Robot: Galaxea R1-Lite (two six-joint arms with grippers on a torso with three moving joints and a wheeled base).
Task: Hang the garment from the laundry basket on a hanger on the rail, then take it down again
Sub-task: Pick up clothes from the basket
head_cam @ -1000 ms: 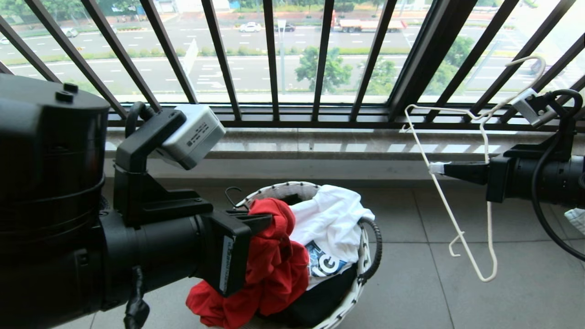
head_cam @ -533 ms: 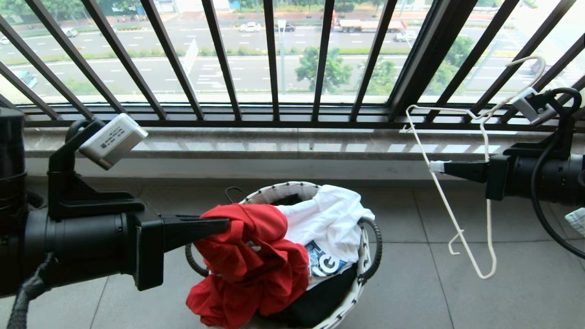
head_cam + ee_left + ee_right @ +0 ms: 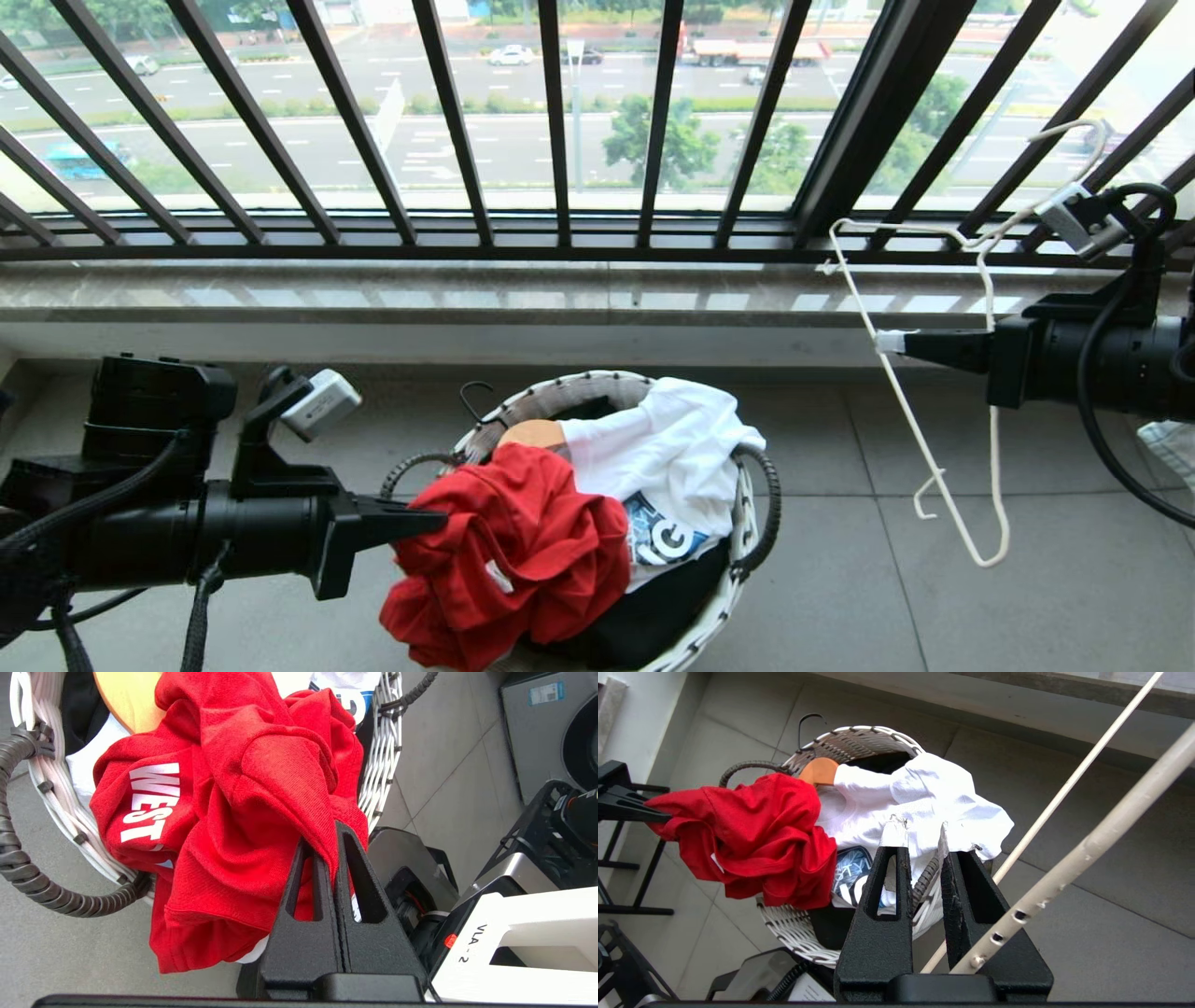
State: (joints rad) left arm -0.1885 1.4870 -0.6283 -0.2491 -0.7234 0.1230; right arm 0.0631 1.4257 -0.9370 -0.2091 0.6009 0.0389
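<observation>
Now that the left gripper [image 3: 439,518] has swung down and away to the laundry basket's [image 3: 579,385] left side, with its jaws clamped on a fold of the garment [image 3: 523,546], the red shirt has spread out over the basket's left rim (most of it still bunched on the pile). To my eye the shirt is being set back on the pile; the cloth must now be let go. Well to the basket's right, the right gripper [image 3: 892,342] holds the hanger [image 3: 934,467] pinched by one wire, waiting above the floor.

"WEST" on red T-shirt [image 3: 210,788]
</observation>
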